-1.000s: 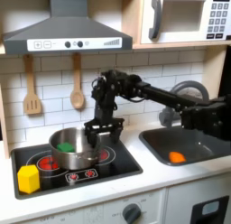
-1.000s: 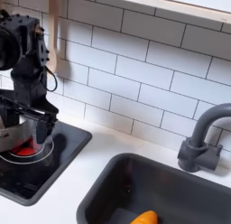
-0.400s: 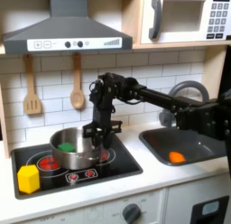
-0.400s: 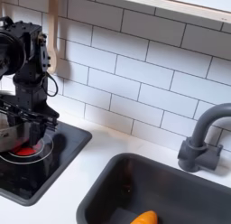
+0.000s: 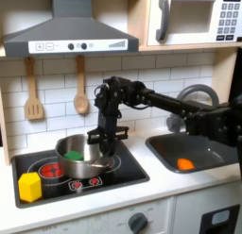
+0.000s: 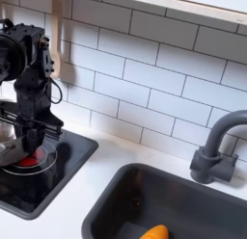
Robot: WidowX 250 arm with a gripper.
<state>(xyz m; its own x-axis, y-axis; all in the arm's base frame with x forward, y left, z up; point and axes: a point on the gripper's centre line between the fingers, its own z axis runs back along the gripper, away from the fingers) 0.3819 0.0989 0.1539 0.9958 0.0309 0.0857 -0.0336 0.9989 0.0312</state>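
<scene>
The metal pot sits on the toy stove top, over the red burner rings toward the first exterior view's left, with a green object lying inside it. The claw is lowered to the pot's rim on the side facing the first exterior view's right, and its fingers seem to straddle the rim, one inside and one outside; from these pictures I cannot tell whether they are clenched on the metal or just resting beside it. In the second exterior view the claw hangs low over a red burner ring with a sliver of the pot at the picture's left edge. As a judgement, the reach down to the pot looks done and the grip is either just made or about to be made; the pot rests flat on the stove, so any lifting of it is not yet done, though it has begun to shift toward the first exterior view's right. Outward from there, a yellow block stands on the stove's front corner at the first exterior view's left, two wooden utensils hang on the tiled wall, and an orange object lies in the sink set in the worktop, beside the grey faucet.
</scene>
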